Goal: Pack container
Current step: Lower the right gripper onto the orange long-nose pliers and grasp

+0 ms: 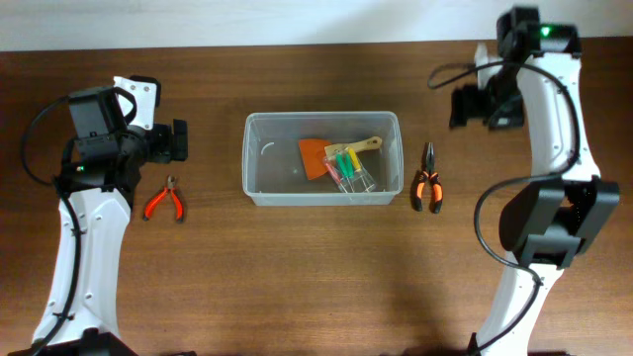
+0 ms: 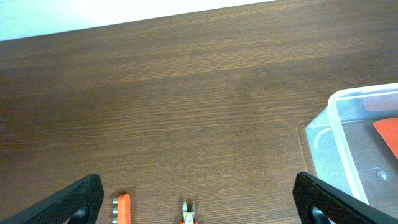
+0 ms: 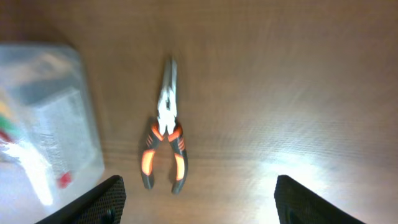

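Note:
The container [image 1: 259,163], a clear plastic bin, stands at the table's middle. It holds an orange scraper [image 1: 315,156] and a small clear case of coloured bits [image 1: 348,166]. Red-handled cutters [image 1: 165,201] lie left of it, and their tip shows in the left wrist view [image 2: 188,211]. Orange-and-black long-nose pliers [image 1: 427,185] lie right of it and also show in the right wrist view [image 3: 164,140]. My left gripper [image 1: 178,140] is open and empty, above the cutters [image 2: 199,205]. My right gripper [image 1: 465,107] is open and empty, beyond the pliers [image 3: 199,202].
A small orange bit holder [image 2: 123,207] lies on the table beside the cutters' tip. The container's corner shows at the right of the left wrist view [image 2: 341,140] and at the left of the right wrist view [image 3: 43,68]. The table's far edge runs along the top.

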### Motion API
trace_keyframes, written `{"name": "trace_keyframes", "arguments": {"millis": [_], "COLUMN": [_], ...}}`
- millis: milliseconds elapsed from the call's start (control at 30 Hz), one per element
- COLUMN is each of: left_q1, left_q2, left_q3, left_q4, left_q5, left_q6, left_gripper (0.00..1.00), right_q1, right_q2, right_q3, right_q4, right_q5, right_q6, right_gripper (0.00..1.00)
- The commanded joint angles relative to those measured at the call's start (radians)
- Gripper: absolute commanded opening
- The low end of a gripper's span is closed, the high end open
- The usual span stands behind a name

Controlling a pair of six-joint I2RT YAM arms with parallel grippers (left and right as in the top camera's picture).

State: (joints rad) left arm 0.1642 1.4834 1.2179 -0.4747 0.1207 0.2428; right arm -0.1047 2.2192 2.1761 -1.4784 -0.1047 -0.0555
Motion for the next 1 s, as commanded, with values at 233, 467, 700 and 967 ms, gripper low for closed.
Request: {"name": "trace_keyframes", "arguments": {"millis": [233,467,700,967], "left_q1": [0.003,0.003,0.003,0.003], "left_q2": [0.009,0.009,0.009,0.009], "left_q3": [0.02,0.02,0.02,0.02], "left_q4": [0.002,0.002,0.002,0.002], "left_q5": [0.014,0.014,0.014,0.014], "left_q6": [0.01,0.01,0.01,0.01], "left_gripper": [0.99,0.99,0.99,0.99], "right_q1": [-0.007,0.008,0.047,0.081], "right_q2": [0.02,0.02,0.02,0.02], "right_q3": [-0.28,-0.326,-0.383,-0.488], "right_q4": [0.063,0.098,0.143,0.24], "right_q5": [-0.019,-0.012,-0.011,0.062], "right_q6": [0.072,0.071,0.064,0.093], "right_gripper": [0.7,0.69,0.67,0.63]}}
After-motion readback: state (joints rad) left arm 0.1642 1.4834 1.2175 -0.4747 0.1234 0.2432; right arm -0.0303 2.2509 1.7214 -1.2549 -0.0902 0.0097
